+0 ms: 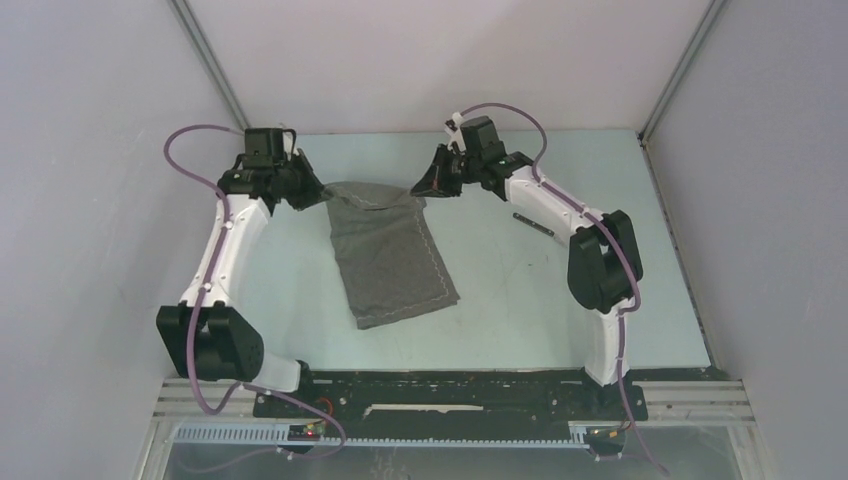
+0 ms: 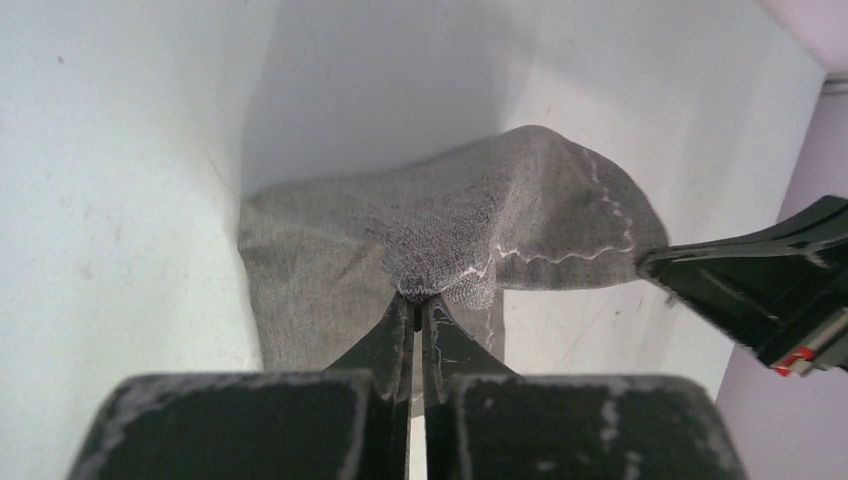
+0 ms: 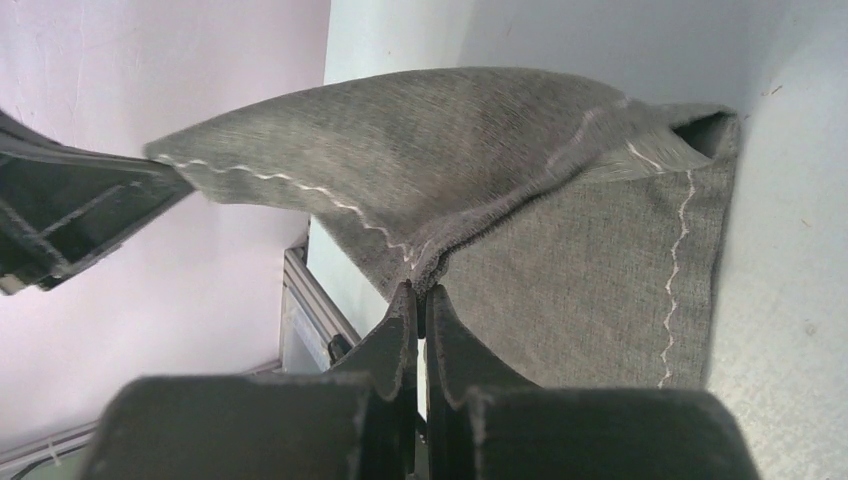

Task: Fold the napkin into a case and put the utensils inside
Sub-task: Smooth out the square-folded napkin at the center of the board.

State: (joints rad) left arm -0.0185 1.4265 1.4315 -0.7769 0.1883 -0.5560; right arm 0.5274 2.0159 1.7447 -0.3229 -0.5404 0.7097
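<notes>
The grey napkin point(image 1: 395, 262) lies in the middle of the table, its near part flat and its far edge raised. My left gripper point(image 1: 318, 192) is shut on the far left corner, where the cloth point(image 2: 330, 250) bunches at the tips point(image 2: 418, 297). My right gripper point(image 1: 422, 190) is shut on the far right corner, pinching the hem of the napkin point(image 3: 600, 270) at its tips point(image 3: 420, 290). Between the two grips the cloth hangs as a loose fold. One slim dark utensil point(image 1: 534, 224) lies on the table beside my right forearm. The fork is out of view.
White enclosure walls point(image 1: 90, 150) stand at the left, back and right, with the back wall close behind both grippers. A metal rail point(image 1: 450, 435) and the arm bases run along the near edge. The pale table point(image 1: 520, 310) extends to the right of the napkin.
</notes>
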